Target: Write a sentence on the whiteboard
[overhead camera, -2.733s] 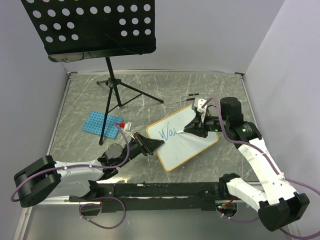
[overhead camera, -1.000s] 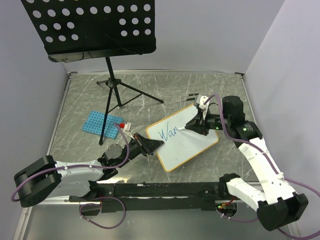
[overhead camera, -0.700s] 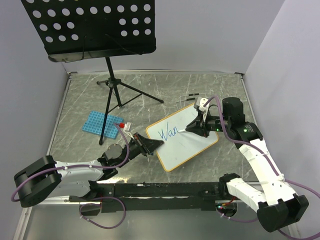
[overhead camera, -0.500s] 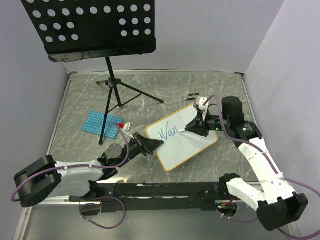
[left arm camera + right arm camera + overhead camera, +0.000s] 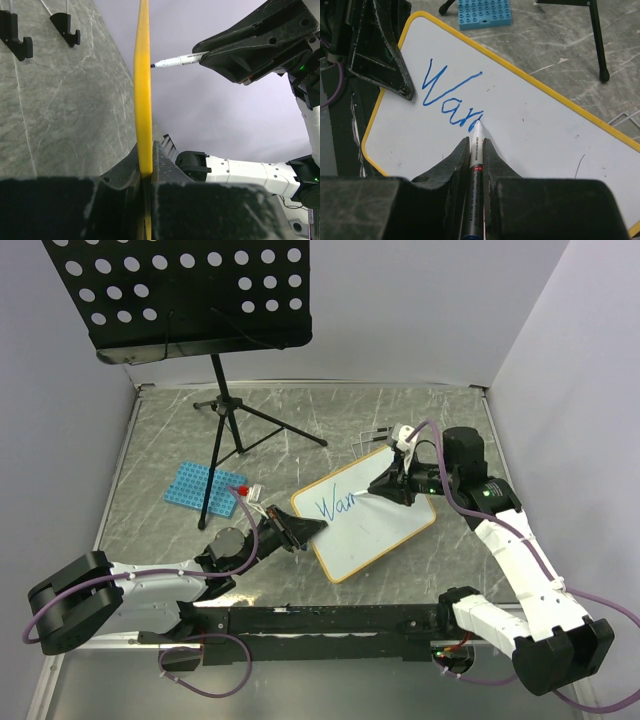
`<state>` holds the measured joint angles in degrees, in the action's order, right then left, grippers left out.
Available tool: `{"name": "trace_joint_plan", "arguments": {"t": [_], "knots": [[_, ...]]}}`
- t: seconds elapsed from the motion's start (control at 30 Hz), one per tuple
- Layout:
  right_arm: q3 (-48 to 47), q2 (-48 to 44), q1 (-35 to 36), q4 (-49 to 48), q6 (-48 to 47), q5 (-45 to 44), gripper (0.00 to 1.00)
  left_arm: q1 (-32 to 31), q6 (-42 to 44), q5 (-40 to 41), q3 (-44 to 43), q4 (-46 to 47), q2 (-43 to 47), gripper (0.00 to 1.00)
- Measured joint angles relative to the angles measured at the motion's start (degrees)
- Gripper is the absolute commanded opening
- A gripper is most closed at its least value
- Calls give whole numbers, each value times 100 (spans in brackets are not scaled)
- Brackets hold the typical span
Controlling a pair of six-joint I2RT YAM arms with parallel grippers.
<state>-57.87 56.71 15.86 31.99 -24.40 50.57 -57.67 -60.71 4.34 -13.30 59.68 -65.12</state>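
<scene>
Right gripper (image 5: 476, 144) is squeezed tight on a marker (image 5: 475, 156) that pokes out from between its two fingers. The marker's tip touches the whiteboard (image 5: 545, 135) just ahead of this gripper, right at the end of the blue sentence (image 5: 447, 97). Only the start of the sentence is there, and it reads about "Wan". It slants across the white part, going from this gripper toward the far side of the whiteboard. Over on that far side, the left gripper (image 5: 310, 530) is clamped on the yellow frame around the middle of the whiteboard's short side. In the left wrist view the frame shows edge-on, pinched between the two black fingers. Past the left gripper, farther from the marker, a blue rack (image 5: 205, 487) full of little holes lies on the gray tabletop (image 5: 300, 420). Farther still, a black music stand (image 5: 180, 295) with round holes stands on thin legs near the back wall
</scene>
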Motion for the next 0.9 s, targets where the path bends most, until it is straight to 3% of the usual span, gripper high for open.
{"name": "trace_joint_plan", "arguments": {"t": [0.47, 0.9], "knots": [[0, 0, -7, -232, 131, -291, 0, 2, 0, 2, 22, -4, 0, 1], [28, -199, -37, 234, -212, -291, 0, 0, 0, -2, 55, 42, 4, 1]]}}
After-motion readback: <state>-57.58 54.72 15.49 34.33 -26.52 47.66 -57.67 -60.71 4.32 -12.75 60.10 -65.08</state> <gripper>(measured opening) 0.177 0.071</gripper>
